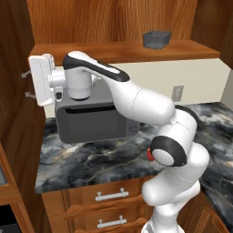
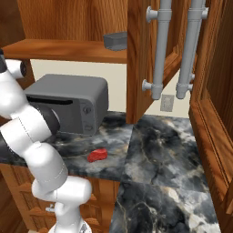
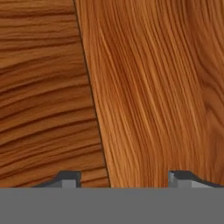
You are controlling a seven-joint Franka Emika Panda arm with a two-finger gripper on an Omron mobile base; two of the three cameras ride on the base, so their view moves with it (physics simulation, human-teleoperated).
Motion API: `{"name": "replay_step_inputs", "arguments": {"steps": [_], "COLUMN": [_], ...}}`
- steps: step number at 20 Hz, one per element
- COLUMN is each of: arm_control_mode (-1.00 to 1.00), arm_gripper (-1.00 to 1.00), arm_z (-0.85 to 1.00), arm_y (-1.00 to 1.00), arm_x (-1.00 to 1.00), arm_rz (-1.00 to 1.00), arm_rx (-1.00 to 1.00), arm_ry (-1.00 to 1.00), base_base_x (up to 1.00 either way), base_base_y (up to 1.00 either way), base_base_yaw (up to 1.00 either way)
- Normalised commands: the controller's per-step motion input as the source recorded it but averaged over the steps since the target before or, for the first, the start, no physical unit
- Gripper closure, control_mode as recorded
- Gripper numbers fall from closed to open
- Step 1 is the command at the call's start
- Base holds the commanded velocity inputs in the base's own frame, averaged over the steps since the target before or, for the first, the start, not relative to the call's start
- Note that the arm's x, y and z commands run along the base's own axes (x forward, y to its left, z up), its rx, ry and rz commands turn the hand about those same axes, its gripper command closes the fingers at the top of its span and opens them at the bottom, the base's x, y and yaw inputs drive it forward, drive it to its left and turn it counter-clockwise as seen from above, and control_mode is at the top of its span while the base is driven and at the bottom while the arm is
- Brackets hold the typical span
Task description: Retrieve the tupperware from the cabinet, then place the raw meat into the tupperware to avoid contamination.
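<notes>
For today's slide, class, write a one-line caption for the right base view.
Cabinet door stands open, grey tupperware on the shelf above the microwave, raw meat on the marble counter.

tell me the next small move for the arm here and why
Probably pull the gripper back from the wood panel it faces and swing it right, toward the tupperware. The tub sits on the open cabinet shelf above the microwave, well right of the hand, and the fingers stand apart with nothing between them. The raw meat waits on the counter.
</notes>
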Motion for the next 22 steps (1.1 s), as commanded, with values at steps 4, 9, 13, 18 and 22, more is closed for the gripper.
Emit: {"name": "replay_step_inputs", "arguments": {"steps": [4,9,13,18,22], "arm_control_mode": [-1.0,-1.0,-1.0,-1.0,-1.0], "arm_gripper": [-1.0,-1.0,-1.0,-1.0,-1.0], "arm_z": [-0.09,0.23,0.46,0.17,0.02], "arm_y": [0.07,-0.25,-0.66,-0.84,-0.94], "arm_x": [-0.02,-0.14,-0.31,-0.44,-0.54], "arm_rz": [-0.01,-0.05,-0.06,-0.01,0.0], "arm_rx": [-0.04,0.03,0.02,-0.12,-0.25], "arm_ry": [-0.03,0.0,0.0,-0.01,-0.01], "base_base_x": [0.0,0.0,0.0,0.0,0.0], "base_base_y": [0.0,0.0,0.0,0.0,0.0], "base_base_yaw": [0.0,0.0,0.0,0.0,0.0]}}
